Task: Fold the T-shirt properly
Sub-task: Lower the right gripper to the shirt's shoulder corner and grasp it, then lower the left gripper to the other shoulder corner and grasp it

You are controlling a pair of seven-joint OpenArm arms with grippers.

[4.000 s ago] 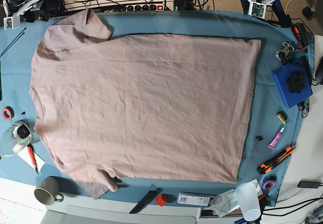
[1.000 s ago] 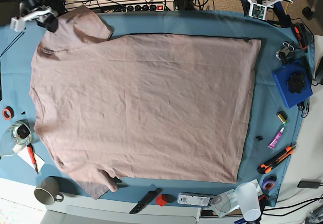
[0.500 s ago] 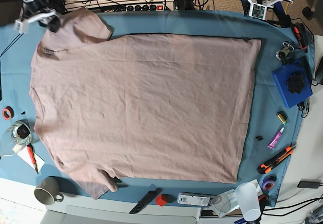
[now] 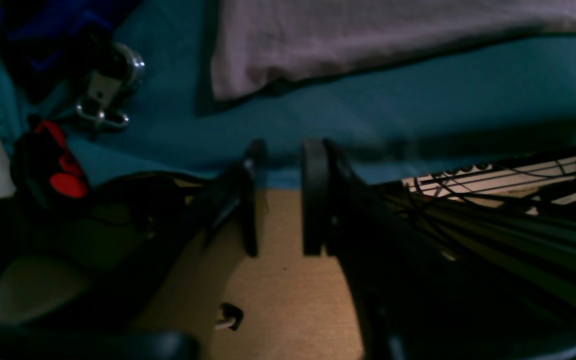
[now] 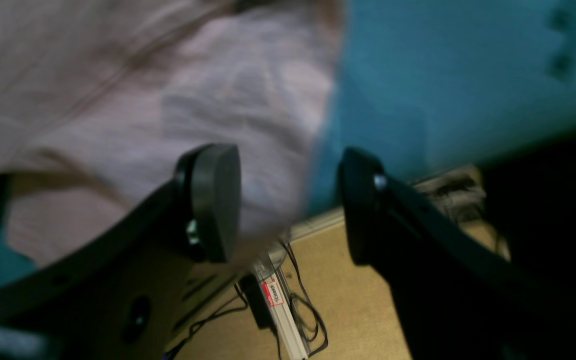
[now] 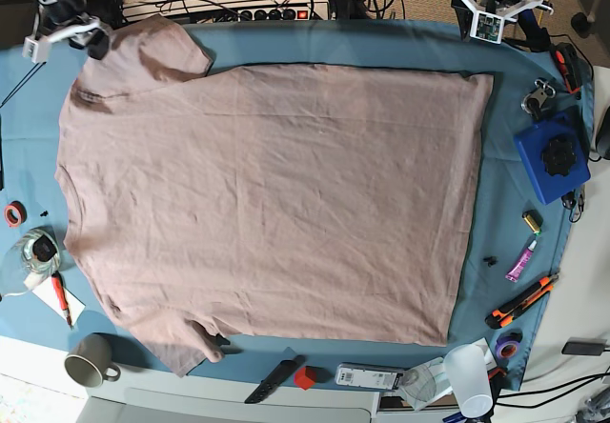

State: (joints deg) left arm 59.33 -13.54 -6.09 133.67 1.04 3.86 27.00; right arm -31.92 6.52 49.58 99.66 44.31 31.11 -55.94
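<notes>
Across the middle of the base view your T-shirt point(image 6: 267, 194) lies spread flat on the blue-covered bench point(image 6: 381, 47), ready for a first fold, with both arms along the top edge, the right one moving down. Through the left wrist view, the left hand point(image 4: 280, 195) hangs off the bench edge, jaws narrowly parted, holding nothing. Through the right wrist view, the right hand point(image 5: 288, 200) gapes wide and released, straddling the sleeve edge at centre frame, likely lining up a pinch.
</notes>
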